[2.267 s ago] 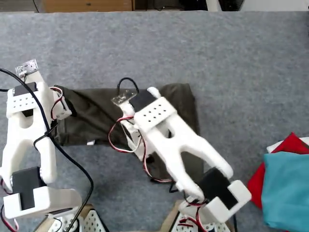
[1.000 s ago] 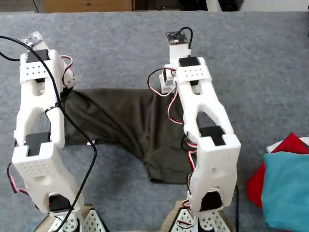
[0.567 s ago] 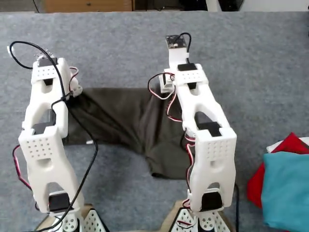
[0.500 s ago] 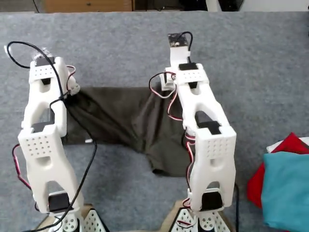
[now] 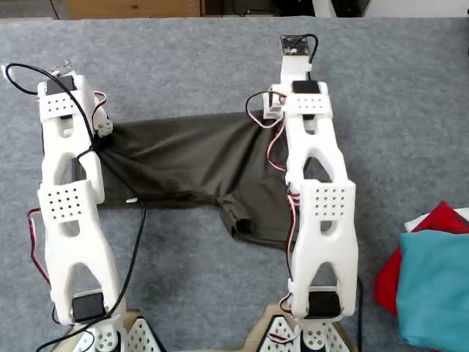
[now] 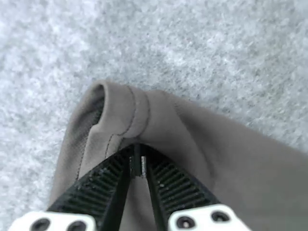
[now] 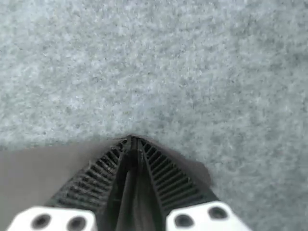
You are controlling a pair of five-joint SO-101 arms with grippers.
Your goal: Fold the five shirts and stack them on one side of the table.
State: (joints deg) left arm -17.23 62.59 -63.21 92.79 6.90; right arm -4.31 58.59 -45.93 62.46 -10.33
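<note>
Grey table [image 5: 381, 88] is holding an olive shirt [image 5: 190, 158], lying stretched flat between my arms. I'm pinching its far corners: left gripper [image 6: 138, 161] clamped on the hemmed corner, right gripper [image 7: 132, 144] clamped on the other. Teal shirt [image 5: 436, 286] is lying over red shirt [image 5: 440, 220] at the right edge.

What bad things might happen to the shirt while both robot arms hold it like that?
The right gripper pinches only the very edge of the dark shirt, so that corner might slip out. The left gripper holds a bunched hem, so the fold may come out wrinkled. The black cable passing over the shirt's edge could snag it.
</note>
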